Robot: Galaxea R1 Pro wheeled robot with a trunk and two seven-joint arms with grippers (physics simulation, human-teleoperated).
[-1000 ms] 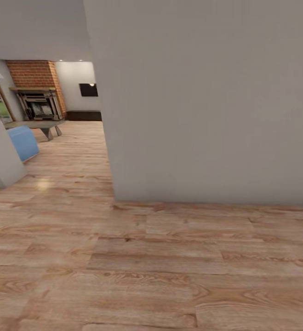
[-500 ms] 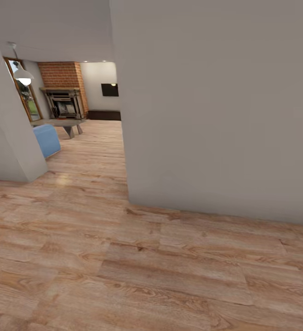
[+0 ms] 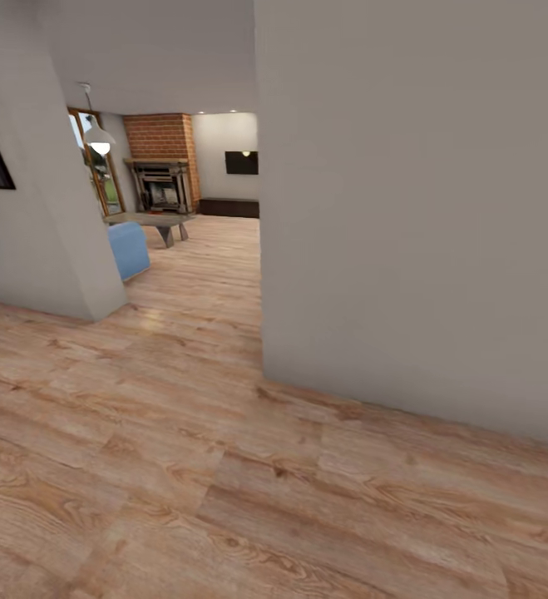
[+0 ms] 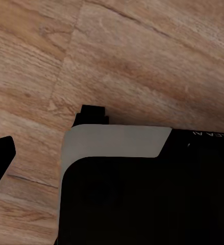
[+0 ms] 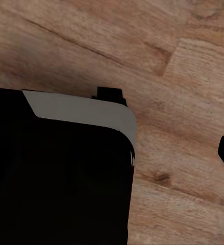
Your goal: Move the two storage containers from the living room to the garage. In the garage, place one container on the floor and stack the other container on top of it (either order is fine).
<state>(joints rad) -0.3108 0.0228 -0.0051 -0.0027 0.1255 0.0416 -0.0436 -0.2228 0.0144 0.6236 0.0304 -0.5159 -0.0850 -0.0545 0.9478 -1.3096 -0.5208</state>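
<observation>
One living room (image 3: 182, 191) ahead, past wall (image 3: 415, 208).

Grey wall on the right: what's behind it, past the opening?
Past the grey wall, the living room shows: brick fireplace, low table, blue sofa corner, pendant lamp. The wall covers the rest of the room; no containers visible.

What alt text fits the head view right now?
A large plain grey wall fills the right of the frame, standing on a light wood-plank floor. Left of it an opening leads to the living room, with a red brick fireplace, a blue sofa, a low coffee table and a white hanging lamp.
</observation>
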